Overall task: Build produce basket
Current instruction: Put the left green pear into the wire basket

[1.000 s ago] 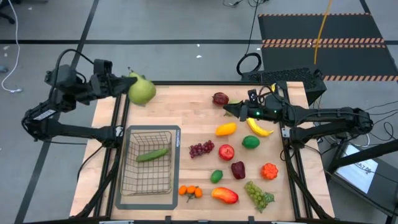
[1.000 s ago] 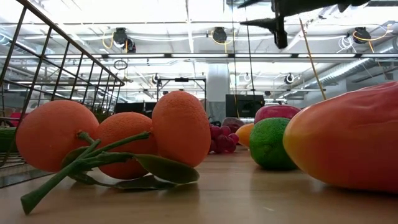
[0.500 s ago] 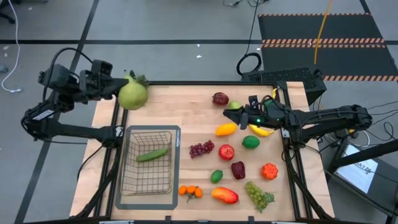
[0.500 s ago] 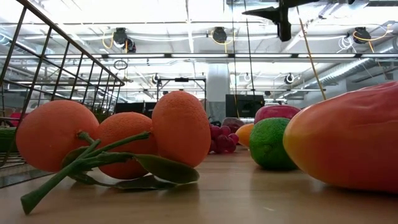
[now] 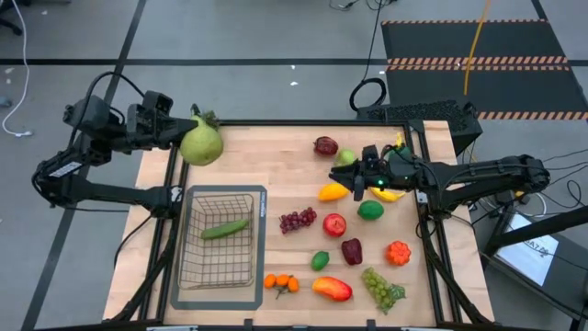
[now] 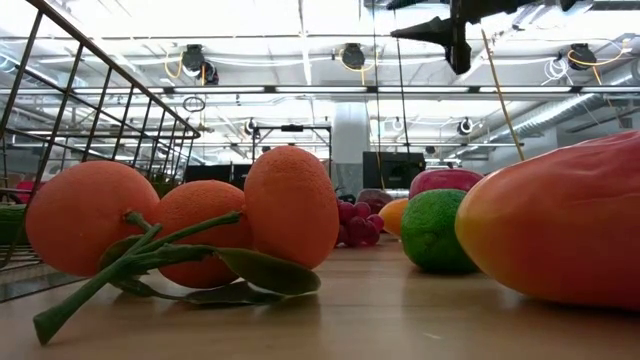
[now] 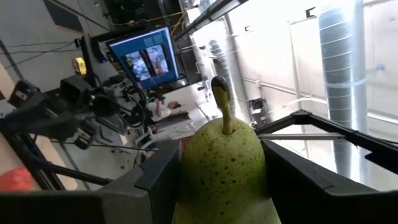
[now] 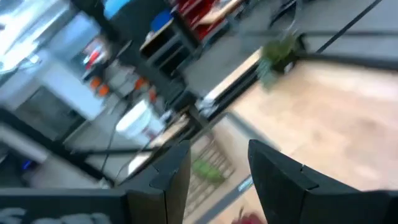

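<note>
High view, left gripper [image 5: 180, 140]: clamped on a green pear [image 5: 202, 145], held up over the table's far left corner
Left wrist view: pear [image 7: 222, 173] sits between both fingers [image 7: 158, 182], stem pointing away from the wrist
Right gripper [image 5: 342, 175]: fingers apart, nothing between them, up above the table
Under right gripper: orange mango [image 5: 333, 191] just below its tip, banana [image 5: 384, 192] beside the wrist, dark red fruit [image 5: 325, 145] past the tip
Basket [image 5: 218, 239]: on a grey mat [image 5: 261, 202], below and ahead of the left gripper, well apart from the right one
In basket: cucumber [image 5: 225, 229], lying tilted
Rest of produce: loose on the table [image 5: 276, 156] to the right of the basket, grapes [image 5: 297, 220], apple [image 5: 334, 224], lime [image 5: 370, 210], oranges [image 5: 281, 282]
Low view: oranges [image 6: 180, 226] close up, basket wires [image 6: 90, 100] at left
</note>
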